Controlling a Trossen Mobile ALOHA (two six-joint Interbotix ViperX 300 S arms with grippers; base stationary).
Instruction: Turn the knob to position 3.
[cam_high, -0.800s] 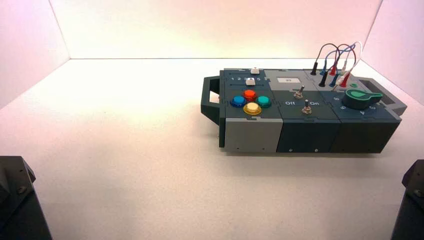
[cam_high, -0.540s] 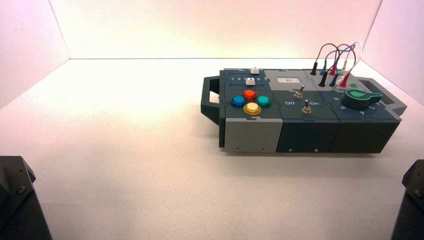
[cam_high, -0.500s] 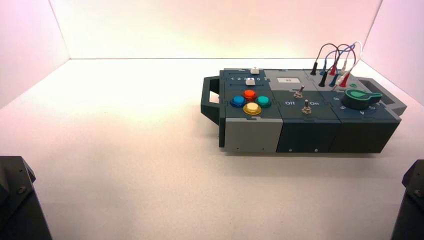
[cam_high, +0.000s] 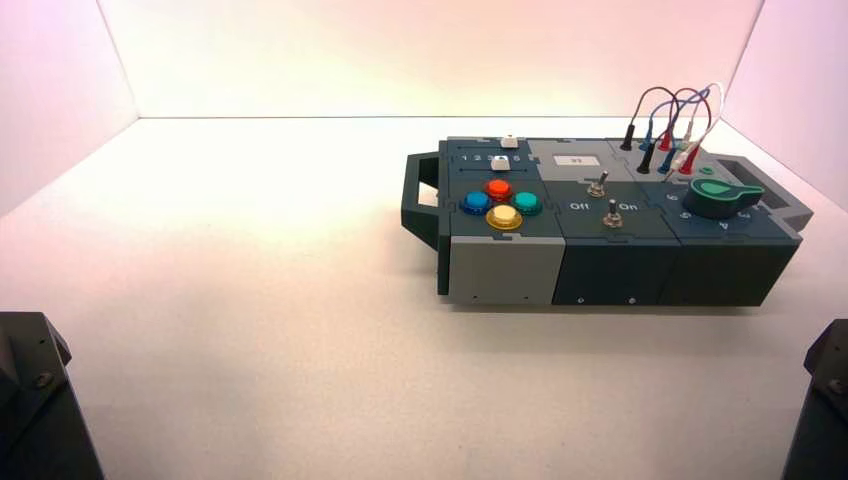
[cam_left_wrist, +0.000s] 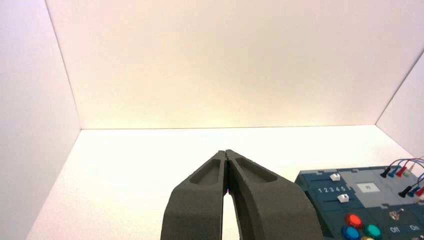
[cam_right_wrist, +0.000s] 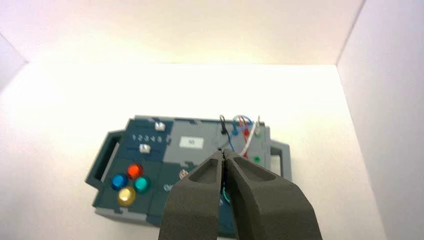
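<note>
Lower corners of the high view: my two arms are parked. My left gripper and right gripper are both clenched on nothing. The knob sits right of centre in that frame, at the right end of the box, pointer aimed right, so my right arm is nearer. In the right wrist view my own fingers hide the knob.
</note>
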